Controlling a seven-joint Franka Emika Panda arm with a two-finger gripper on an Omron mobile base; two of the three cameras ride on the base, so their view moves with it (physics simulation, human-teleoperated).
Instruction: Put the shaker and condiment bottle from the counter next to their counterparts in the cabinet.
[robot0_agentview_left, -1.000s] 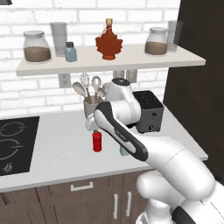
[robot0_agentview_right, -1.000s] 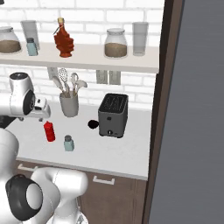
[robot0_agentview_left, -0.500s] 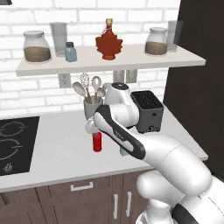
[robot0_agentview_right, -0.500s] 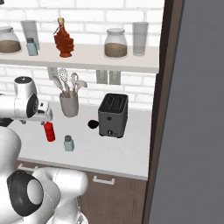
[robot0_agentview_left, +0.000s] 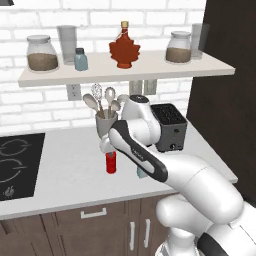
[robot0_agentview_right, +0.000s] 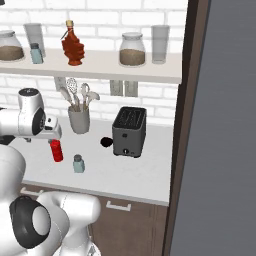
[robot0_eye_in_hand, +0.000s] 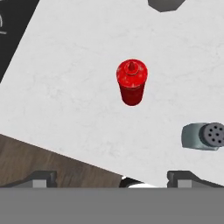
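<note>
Two glass jars (robot0_agentview_left: 41, 53) of brown grains flank the syrup bottle (robot0_agentview_left: 124, 49) on the shelf; the pincer (robot0_eye_in_hand: 111, 177), wide open and empty, hangs above the red condiment bottle (robot0_eye_in_hand: 131, 82).

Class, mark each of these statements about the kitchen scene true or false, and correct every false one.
1. The small red ribbed squeeze bottle stands upright on the pale grey countertop. True.
2. The gripper is shut on that bottle. False: it is open above it.
3. A maple-leaf-shaped dark red syrup bottle stands on the beige wall shelf. True.
4. The small blue-grey shaker on the countertop lies on its side. False: it stands upright.
</note>
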